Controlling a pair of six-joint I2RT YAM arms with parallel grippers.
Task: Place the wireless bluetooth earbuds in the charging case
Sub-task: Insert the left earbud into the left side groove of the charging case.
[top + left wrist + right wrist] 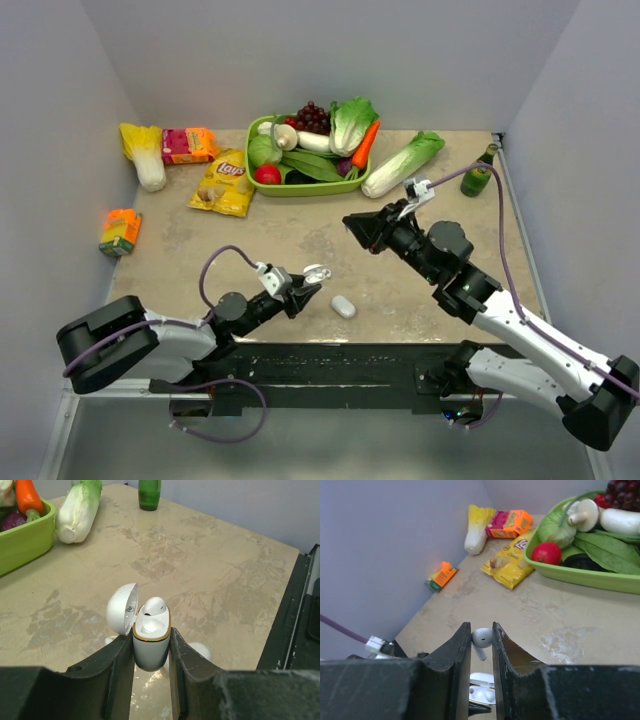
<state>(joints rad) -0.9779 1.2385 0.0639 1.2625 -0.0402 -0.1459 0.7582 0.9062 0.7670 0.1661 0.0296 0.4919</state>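
Note:
My left gripper (303, 290) is shut on the white charging case (150, 647) and holds it upright well above the table, lid (122, 611) swung open to the left. One white earbud (154, 606) sits in the case's far slot; the near slot looks empty. My right gripper (352, 224) hangs in the air behind and to the right of the case. It is shut on a second white earbud (482, 637), stem pointing down. The open case also shows far below it in the right wrist view (482, 695).
A white oval object (343, 306) lies on the table right of the left gripper. At the back stand a green tray (300, 189) of vegetables, a Lay's bag (222, 183), a napa cabbage (403, 163) and a green bottle (477, 180). An orange box (120, 231) is at the left.

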